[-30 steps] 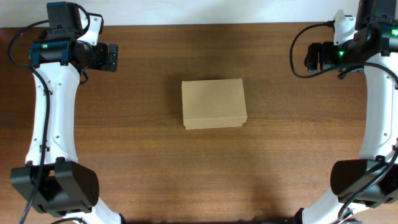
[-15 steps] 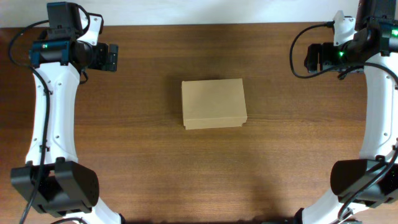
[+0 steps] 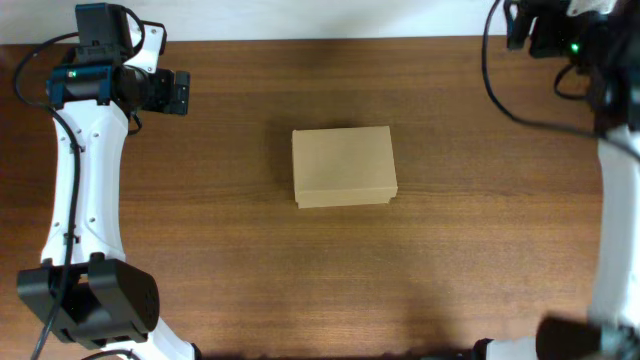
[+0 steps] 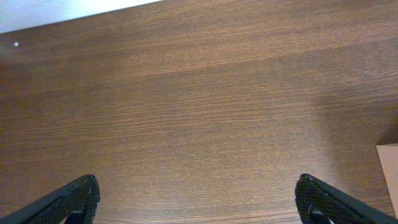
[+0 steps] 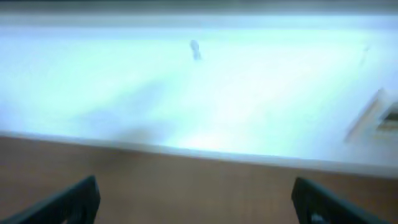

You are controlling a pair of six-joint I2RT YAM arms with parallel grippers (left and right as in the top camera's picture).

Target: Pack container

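The container (image 3: 344, 166), a plain tan cardboard box with its lid down, lies in the middle of the brown table. Its corner shows at the right edge of the left wrist view (image 4: 389, 169). My left gripper (image 3: 179, 92) hovers at the far left of the table, well left of the box, pointing towards it. In the left wrist view it (image 4: 199, 205) is open over bare wood. My right gripper (image 3: 517, 24) is blurred at the far right edge, away from the box. In its own view it (image 5: 196, 205) is open and holds nothing.
The table's far edge (image 5: 199, 155) meets a white wall in the blurred right wrist view. Dark wood (image 4: 199, 99) fills the left wrist view. Both arm bases stand at the near corners (image 3: 90, 300).
The right arm has swung up and towards the far edge of the table, blurring as it moves. The left arm and the container have not moved.
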